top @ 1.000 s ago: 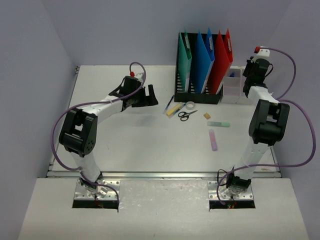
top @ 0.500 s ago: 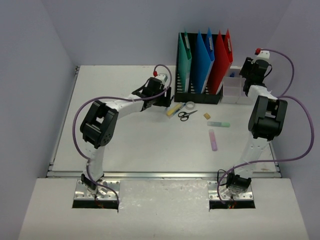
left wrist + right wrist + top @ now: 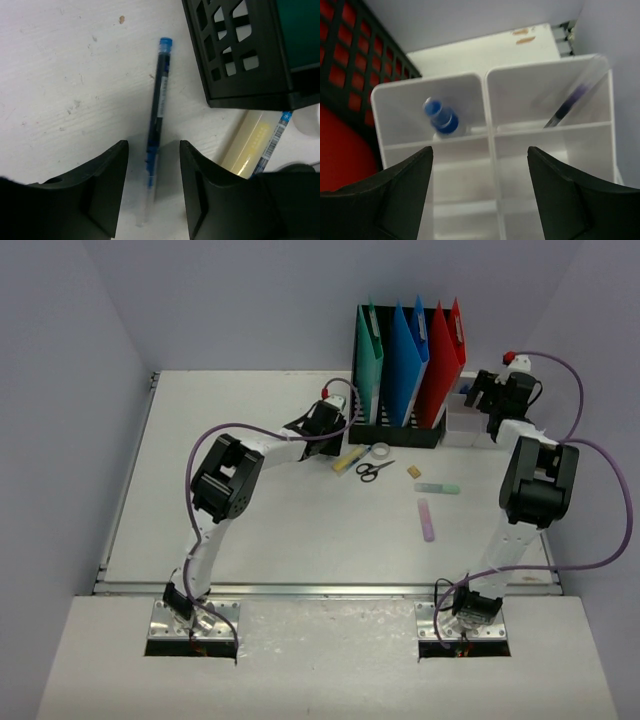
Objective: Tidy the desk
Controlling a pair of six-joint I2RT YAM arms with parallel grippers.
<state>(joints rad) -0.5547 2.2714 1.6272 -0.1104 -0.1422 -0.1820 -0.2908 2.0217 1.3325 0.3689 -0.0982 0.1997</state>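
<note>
The desk (image 3: 250, 510) is a white tabletop with loose stationery lying in front of the file holder. My left gripper (image 3: 333, 436) is low over it, beside the holder's front left corner. In the left wrist view its jaws (image 3: 152, 150) straddle a blue pen (image 3: 159, 95) that lies flat, with a gap on each side. My right gripper (image 3: 480, 388) hangs open (image 3: 480, 150) over the clear compartment box (image 3: 490, 105), holding nothing. A blue-capped marker (image 3: 440, 117) stands in the box's back left cell and a dark pen (image 3: 567, 107) leans in the back right cell.
The black mesh file holder (image 3: 395, 430) carries green, blue and red folders, with the clear box (image 3: 462, 420) to its right. On the desk lie a yellow stick (image 3: 348, 461), tape ring (image 3: 380, 451), scissors (image 3: 374, 470), small tan eraser (image 3: 414, 472), green highlighter (image 3: 437, 488) and purple highlighter (image 3: 427, 520).
The left arm has moved a little right to the file holder's corner and come down over the blue pen, jaws narrowing. The right gripper has shifted slightly left over the box.
</note>
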